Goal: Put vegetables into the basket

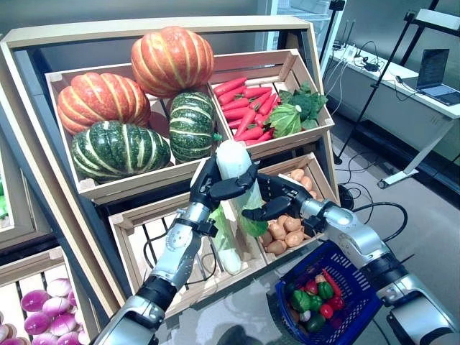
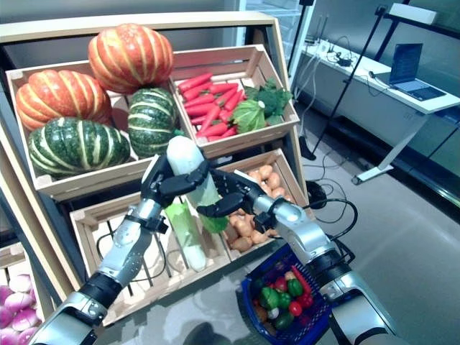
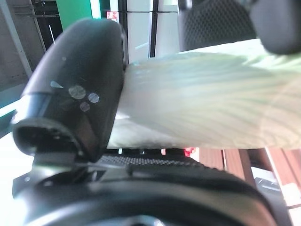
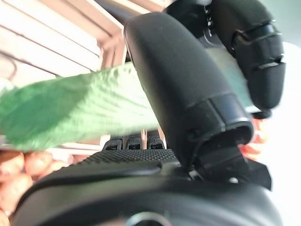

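Two hands (image 1: 215,183) (image 1: 277,201) on one cabbage (image 1: 233,162)

1. The place looks like a mock grocery stall set up inside a lab or office.
2. A slanted wooden display rack (image 1: 43,180) holds crates of pumpkins (image 1: 172,59), carrots (image 1: 244,108) and potatoes (image 1: 287,230).
3. Behind the rack stands a white table (image 1: 402,90) with a laptop (image 1: 436,72), cables and tripod legs (image 1: 374,86).

Left hand (image 1: 208,185) and right hand (image 1: 277,201) meet mid-air, only the left's fingers curled in a grasp
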Motion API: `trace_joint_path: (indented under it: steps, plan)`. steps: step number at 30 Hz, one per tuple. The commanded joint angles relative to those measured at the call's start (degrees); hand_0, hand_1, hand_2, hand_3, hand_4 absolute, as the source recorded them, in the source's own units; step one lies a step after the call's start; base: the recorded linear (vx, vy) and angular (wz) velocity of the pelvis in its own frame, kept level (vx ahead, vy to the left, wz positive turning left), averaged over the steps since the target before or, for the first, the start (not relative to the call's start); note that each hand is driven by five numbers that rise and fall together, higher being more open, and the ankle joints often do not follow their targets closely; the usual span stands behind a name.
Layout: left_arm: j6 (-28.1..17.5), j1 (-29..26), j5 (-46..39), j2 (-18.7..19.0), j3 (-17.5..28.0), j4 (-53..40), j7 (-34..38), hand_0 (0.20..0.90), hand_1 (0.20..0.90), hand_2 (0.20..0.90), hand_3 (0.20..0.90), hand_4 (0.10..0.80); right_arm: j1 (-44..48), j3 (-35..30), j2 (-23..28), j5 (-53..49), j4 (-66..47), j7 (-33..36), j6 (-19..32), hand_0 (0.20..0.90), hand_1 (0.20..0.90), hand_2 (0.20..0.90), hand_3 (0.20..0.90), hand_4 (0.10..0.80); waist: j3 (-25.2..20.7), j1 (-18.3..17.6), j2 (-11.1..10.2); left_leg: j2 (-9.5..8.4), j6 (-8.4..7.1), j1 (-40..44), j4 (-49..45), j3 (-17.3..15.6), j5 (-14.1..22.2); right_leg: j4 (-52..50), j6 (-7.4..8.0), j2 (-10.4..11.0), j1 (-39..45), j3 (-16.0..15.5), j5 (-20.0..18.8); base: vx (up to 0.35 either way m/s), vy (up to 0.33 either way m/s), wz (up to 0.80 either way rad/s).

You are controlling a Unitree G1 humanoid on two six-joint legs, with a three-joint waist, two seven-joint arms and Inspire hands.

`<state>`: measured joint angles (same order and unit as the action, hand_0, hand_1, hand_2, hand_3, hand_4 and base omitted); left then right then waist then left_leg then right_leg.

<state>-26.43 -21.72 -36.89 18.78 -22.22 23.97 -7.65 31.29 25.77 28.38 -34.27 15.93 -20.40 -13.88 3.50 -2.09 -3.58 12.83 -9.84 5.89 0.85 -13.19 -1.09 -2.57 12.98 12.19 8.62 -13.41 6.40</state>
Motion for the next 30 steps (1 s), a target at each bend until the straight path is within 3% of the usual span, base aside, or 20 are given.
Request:
trace_joint_path:
  steps: [1,15,17,21,30]
  plan:
    - [-5.6,-5.3,-3.0,-2.2,-1.1,-0.6,-3.3,0.300,0.300,0.300,0.300,0.400,9.5,0.4,-2.3,-7.2,-1.3,-5.0,0.9,0.900,0.900,0.900,0.900,0.800,-4.2,-0.2,0.8,-3.50,4.22,0.6,2.1,-1.0,1.5,3.7,-5.02,-4.1,-3.0,1.0,-6.0,0.035,0.019,0.01]
    - [-6.8,-5.4,-8.3,-3.8,-5.1,2.3,-9.3,0.300,0.300,0.300,0.300,0.400,14.0,5.0,-4.6,-12.0,6.0,-14.2,-8.6,0.900,0.900,0.900,0.900,0.800,-4.9,0.1,0.1,-3.48,3.99,1.0,3.2,-0.9,1.4,5.2,-4.97,-4.1,-2.5,1.9,-6.8,0.022,0.002,0.02]
    - [-7.3,-5.1,-8.8,-3.9,-5.5,1.3,-9.7,0.300,0.300,0.300,0.300,0.400,13.8,4.6,-5.6,-17.4,7.8,-18.1,-10.4,0.300,0.300,0.300,0.300,0.400,-5.0,0.4,0.0,-3.45,3.94,1.3,3.1,-0.7,1.6,5.3,-4.99,-4.0,-2.1,1.9,-6.7,0.081,0.002,0.00]
    - [-7.0,-4.2,-9.4,-3.5,-5.6,0.3,-11.1,0.300,0.300,0.300,0.300,0.400,12.9,2.6,-6.1,-20.1,9.6,-20.1,-10.7,0.300,0.300,0.300,0.300,0.400,-5.2,0.9,-0.1,-3.50,3.83,1.4,3.1,-0.3,1.8,5.6,-4.92,-3.8,-1.7,2.0,-6.9,0.053,-0.003,0.03]
    - [-7.1,-4.3,-9.0,-2.5,-6.2,-2.2,-10.1,0.300,0.300,0.300,0.300,0.400,12.1,0.8,-4.8,-17.1,11.7,-16.7,-6.9,0.300,0.300,0.300,0.300,0.400,-5.1,0.5,0.0,-3.72,3.78,1.2,2.9,0.2,2.1,5.8,-4.67,-3.4,-2.1,2.9,-7.2,0.015,0.003,0.05]
